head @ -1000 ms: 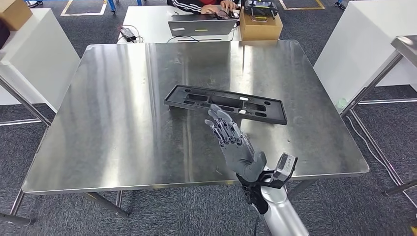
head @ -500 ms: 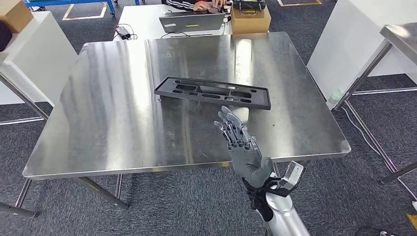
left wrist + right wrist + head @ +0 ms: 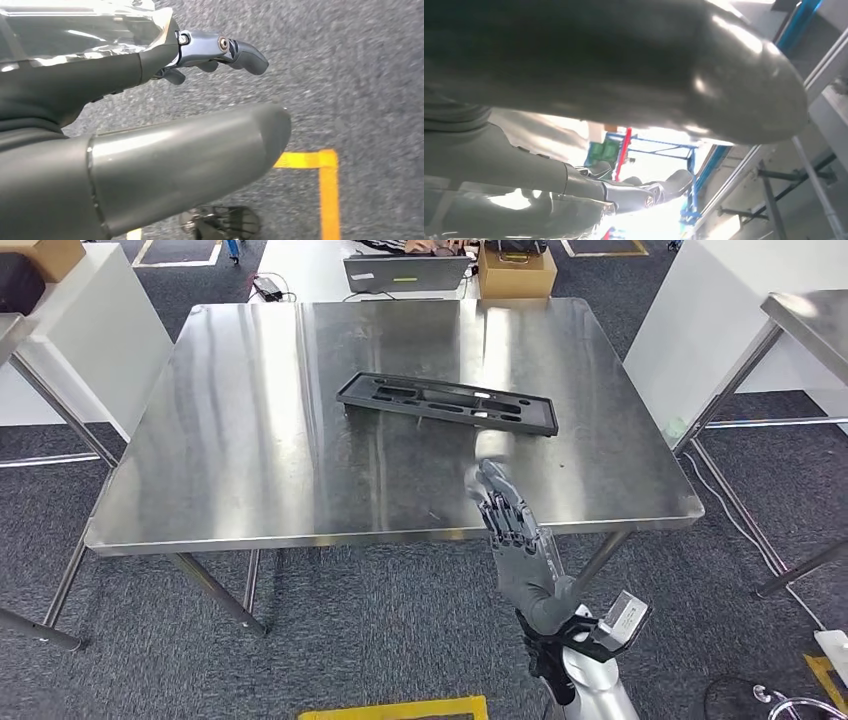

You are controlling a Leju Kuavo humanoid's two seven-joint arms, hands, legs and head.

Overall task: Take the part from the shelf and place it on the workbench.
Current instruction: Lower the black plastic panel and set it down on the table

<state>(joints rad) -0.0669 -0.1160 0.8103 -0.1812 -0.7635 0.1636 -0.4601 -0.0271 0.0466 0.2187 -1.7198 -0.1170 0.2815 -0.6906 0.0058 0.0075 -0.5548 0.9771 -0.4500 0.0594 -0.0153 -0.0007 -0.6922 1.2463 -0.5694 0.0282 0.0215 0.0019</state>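
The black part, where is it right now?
In the head view the black part lies flat on the steel workbench, near its middle toward the far side, beyond the right hand, which does not touch it.

One part (image 3: 447, 404), one workbench (image 3: 250, 440)

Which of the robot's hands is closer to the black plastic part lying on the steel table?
The right hand, raised open at the table's near edge, short of the black part. The left hand hangs low over the carpet.
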